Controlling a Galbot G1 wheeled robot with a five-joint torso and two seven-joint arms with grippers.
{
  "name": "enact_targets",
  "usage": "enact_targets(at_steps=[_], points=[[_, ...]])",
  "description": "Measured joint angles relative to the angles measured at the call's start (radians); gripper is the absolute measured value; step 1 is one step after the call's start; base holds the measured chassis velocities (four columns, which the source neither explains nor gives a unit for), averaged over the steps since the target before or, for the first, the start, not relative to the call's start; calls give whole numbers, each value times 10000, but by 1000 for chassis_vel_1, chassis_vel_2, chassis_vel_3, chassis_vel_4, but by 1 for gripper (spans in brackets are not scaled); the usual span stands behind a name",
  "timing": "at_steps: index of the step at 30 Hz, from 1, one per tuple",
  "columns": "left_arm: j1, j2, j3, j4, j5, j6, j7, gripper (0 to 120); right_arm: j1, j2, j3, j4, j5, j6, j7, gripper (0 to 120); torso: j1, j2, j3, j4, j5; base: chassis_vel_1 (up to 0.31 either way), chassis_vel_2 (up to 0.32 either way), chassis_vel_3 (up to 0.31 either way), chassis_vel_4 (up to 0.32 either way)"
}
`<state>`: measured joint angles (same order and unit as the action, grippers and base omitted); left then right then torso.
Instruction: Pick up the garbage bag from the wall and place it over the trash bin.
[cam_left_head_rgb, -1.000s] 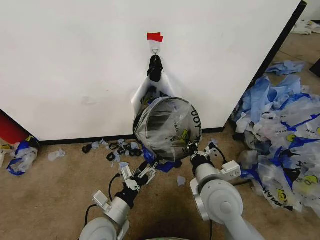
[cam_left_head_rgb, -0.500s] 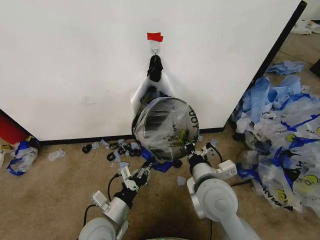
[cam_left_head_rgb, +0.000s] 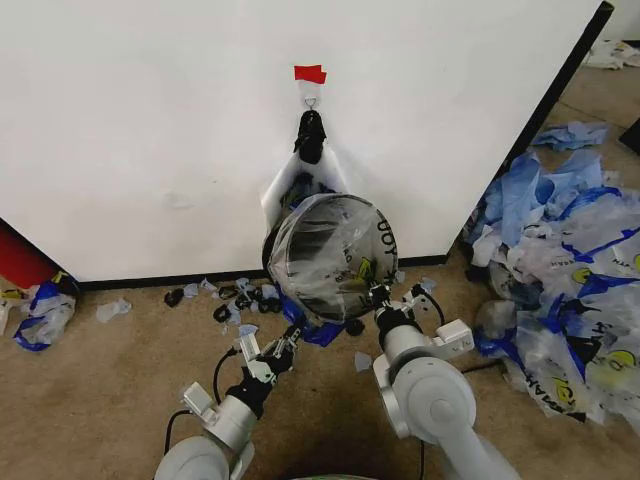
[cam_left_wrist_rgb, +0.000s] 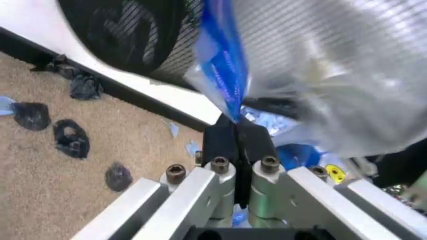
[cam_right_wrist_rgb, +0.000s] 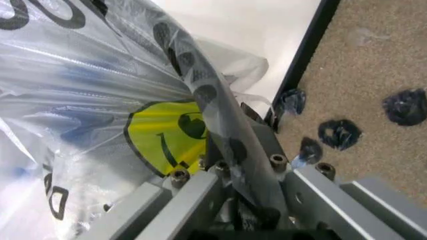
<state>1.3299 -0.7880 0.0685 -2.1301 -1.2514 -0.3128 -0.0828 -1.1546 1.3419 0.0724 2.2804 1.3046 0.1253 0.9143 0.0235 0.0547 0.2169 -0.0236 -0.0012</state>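
The see-through garbage bag (cam_left_head_rgb: 345, 262), with black lettering and a yellow smiley (cam_right_wrist_rgb: 167, 137), is stretched as a round drum over the mouth of the black wire-mesh trash bin (cam_left_wrist_rgb: 130, 35), which stands against the wall (cam_left_head_rgb: 150, 130). My left gripper (cam_left_head_rgb: 288, 343) is at the bag's lower left, shut on its blue edge (cam_left_wrist_rgb: 227, 85). My right gripper (cam_left_head_rgb: 378, 297) is at the lower right, shut on a fold of the bag beside the smiley. Most of the bin is hidden behind the plastic.
A red tape strip (cam_left_head_rgb: 310, 73) and a small hook (cam_left_head_rgb: 311, 100) are on the wall, with more bags (cam_left_head_rgb: 300, 180) hanging below. Black scraps (cam_left_head_rgb: 245, 297) lie along the baseboard. A big heap of blue-and-white bags (cam_left_head_rgb: 560, 260) covers the floor to the right.
My left gripper has closed on the bag's blue edge. The right arm has shifted slightly left. The bag stays stretched over the bin.
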Motion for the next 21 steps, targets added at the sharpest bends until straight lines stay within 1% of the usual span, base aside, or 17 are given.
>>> enact_targets(at_steps=[9, 16, 21], points=[[-162, -73, 41, 456, 106, -55, -37, 0, -236, -275, 57, 513, 83, -37, 102, 0, 0, 0, 0, 0, 1, 0, 0, 0, 0], [-303, -131, -21, 797, 158, -135, -143, 0, -728, -658, 23, 1027, 54, -86, 178, 0, 0, 0, 0, -1, 0, 0, 0, 0, 0], [-345, -207, -59, 997, 238, -185, -251, 0, -911, -749, -29, 1194, 13, -113, 207, 0, 0, 0, 0, -1, 0, 0, 0, 0, 0]])
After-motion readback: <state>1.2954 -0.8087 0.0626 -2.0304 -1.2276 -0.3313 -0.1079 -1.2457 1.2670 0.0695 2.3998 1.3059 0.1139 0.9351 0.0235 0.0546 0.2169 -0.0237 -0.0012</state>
